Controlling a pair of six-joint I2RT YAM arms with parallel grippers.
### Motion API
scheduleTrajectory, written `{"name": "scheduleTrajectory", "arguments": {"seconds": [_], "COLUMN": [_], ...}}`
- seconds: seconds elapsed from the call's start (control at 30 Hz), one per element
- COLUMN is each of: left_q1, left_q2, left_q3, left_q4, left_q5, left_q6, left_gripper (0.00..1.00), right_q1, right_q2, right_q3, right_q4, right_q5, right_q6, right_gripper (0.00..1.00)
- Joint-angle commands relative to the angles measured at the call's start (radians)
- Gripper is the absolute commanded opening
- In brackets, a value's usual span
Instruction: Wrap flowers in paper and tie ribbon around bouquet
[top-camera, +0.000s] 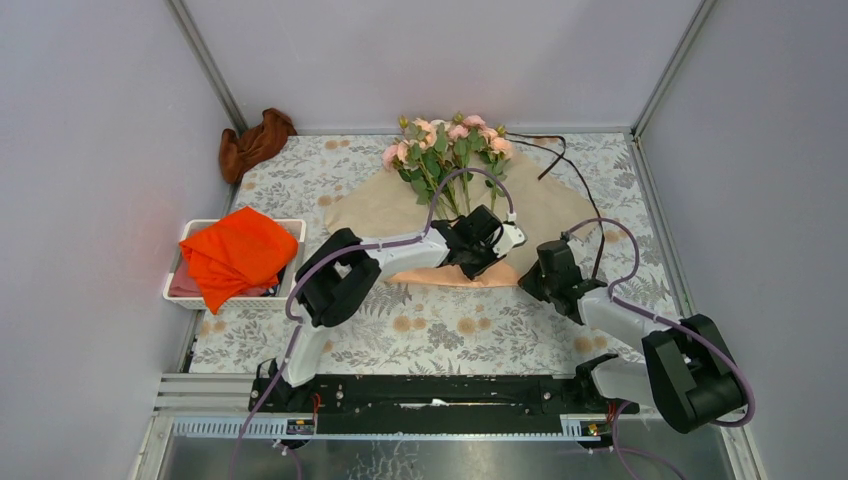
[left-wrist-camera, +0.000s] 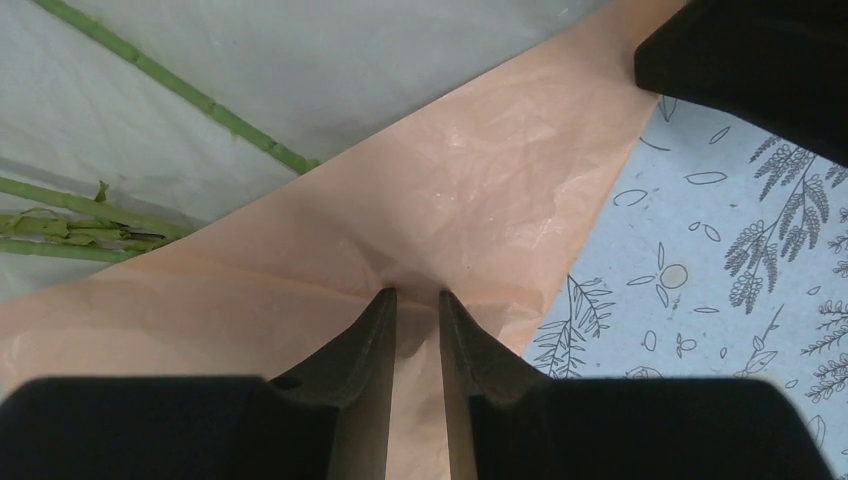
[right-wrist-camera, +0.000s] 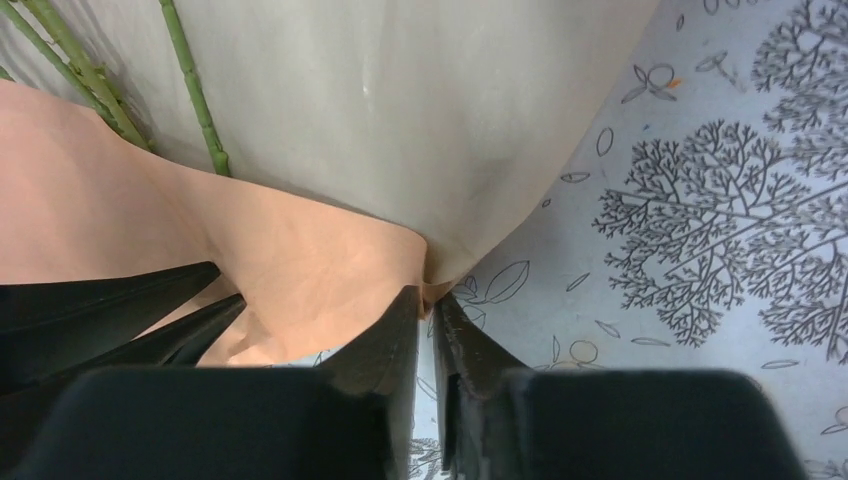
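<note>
Left hand (left-wrist-camera: 417, 297) narrow, fingers parted over a puckered fold of peach paper (left-wrist-camera: 470, 190), green stems (left-wrist-camera: 178, 86) beyond. Right hand (right-wrist-camera: 428, 296) nearly closed on the paper's near right corner. Overhead: flowers (top-camera: 450, 150) lie on the paper mid-counter (top-camera: 450, 330), ribbon (top-camera: 556, 152) loose far right. Step: wrapping; next, likely fold held edge over stems, both hands together.

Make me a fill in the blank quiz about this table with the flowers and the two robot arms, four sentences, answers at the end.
The flowers lie on the paper, and their blooms are pale ___.
The white basket holds a bright ___ cloth.
The right gripper is shut on the ___.
The brown cloth lies in the far ___ corner of the table.
Missing words: pink, orange, paper, left.
</note>
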Motion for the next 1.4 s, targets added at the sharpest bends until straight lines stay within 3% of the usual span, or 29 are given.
{"name": "scheduleTrajectory", "arguments": {"seconds": [0.0,0.13,0.37,0.5,0.67,0.83,0.97,1.2,1.37], "left_q1": [0.002,0.003,0.010,0.019,0.031,0.057,0.110,0.216,0.257], "left_q2": [0.011,0.007,0.003,-0.002,-0.024,-0.067,-0.131,-0.281,-0.280], "left_q3": [-0.032,-0.049,-0.063,-0.062,-0.059,-0.055,-0.080,-0.145,-0.201], "left_q4": [0.062,0.067,0.071,0.070,0.063,0.033,0.007,-0.077,-0.110], "left_q5": [-0.016,-0.005,0.012,0.029,0.042,0.069,0.083,0.222,0.251], "left_q6": [-0.014,-0.018,-0.018,-0.017,-0.004,0.021,0.051,0.024,0.006], "left_gripper": [0.29,0.28,0.28,0.28,0.28,0.31,0.37,0.71,0.78], "right_q1": [-0.002,-0.002,-0.002,-0.002,-0.002,-0.002,0.009,0.051,0.079], "right_q2": [-0.040,-0.001,0.097,0.102,0.065,0.031,0.019,-0.036,-0.011], "right_q3": [-0.026,-0.054,-0.058,-0.042,-0.023,0.001,0.050,0.084,0.132], "right_q4": [0.047,0.089,0.154,0.148,0.092,0.072,-0.001,-0.046,-0.110], "right_q5": [-0.014,-0.080,-0.097,-0.056,0.044,0.076,0.083,0.086,0.090], "right_q6": [-0.005,0.065,0.107,0.087,0.025,-0.109,-0.183,-0.235,-0.266], "right_gripper": [0.26,0.45,0.49,0.41,0.17,0.00,0.00,0.00,0.00]}}
